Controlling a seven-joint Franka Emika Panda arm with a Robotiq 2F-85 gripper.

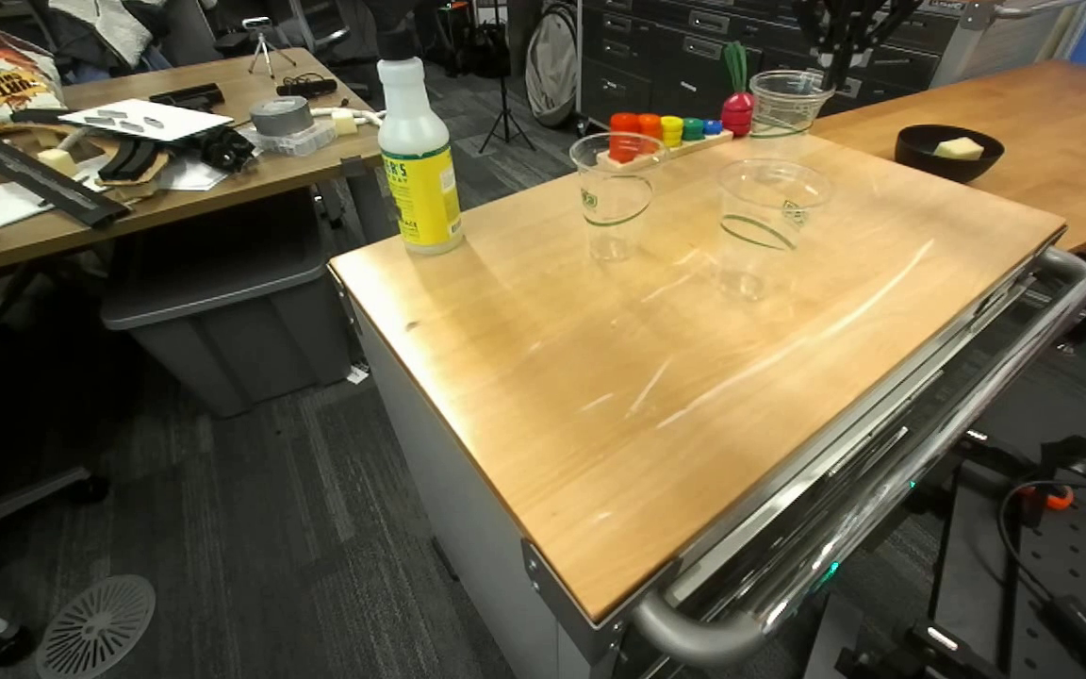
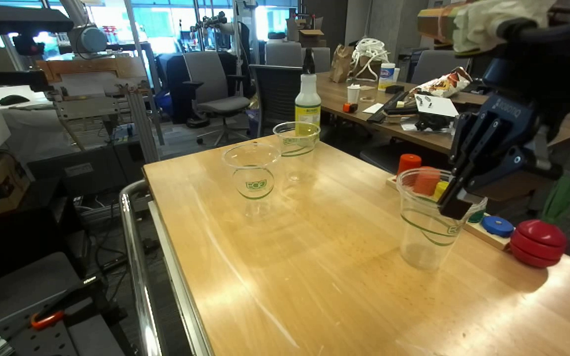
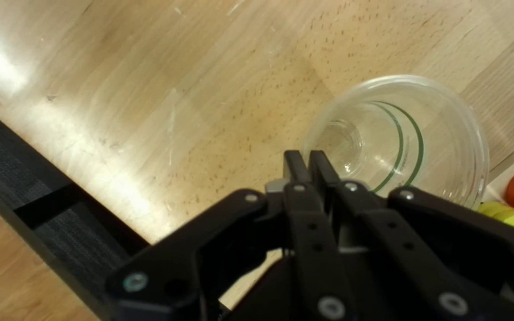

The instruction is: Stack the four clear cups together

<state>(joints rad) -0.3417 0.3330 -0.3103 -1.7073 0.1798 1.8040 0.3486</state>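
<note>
My gripper (image 3: pixel 305 162) is nearly closed, with its fingertips on either side of a clear cup's wall at the rim (image 3: pixel 395 133). In an exterior view my gripper (image 2: pixel 455 205) is at the rim of this cup (image 2: pixel 421 237), which shows doubled green lines and looks like two cups nested. I cannot tell whether its base touches the table. It also shows at the far table edge (image 1: pixel 779 118). Two more clear cups stand upright and apart: one (image 1: pixel 611 203) nearer the bottle, also seen here (image 2: pixel 297 153), and another (image 1: pixel 760 240), also seen here (image 2: pixel 255 183).
A yellow-labelled spray bottle (image 1: pixel 425 189) stands at a table corner. Coloured pegs on a wooden board (image 2: pixel 497 226) and a red radish-shaped toy (image 2: pixel 537 244) lie close beside the held cup. A black bowl (image 1: pixel 948 156) sits on the adjoining table. A metal handle (image 1: pixel 882 528) runs along one edge.
</note>
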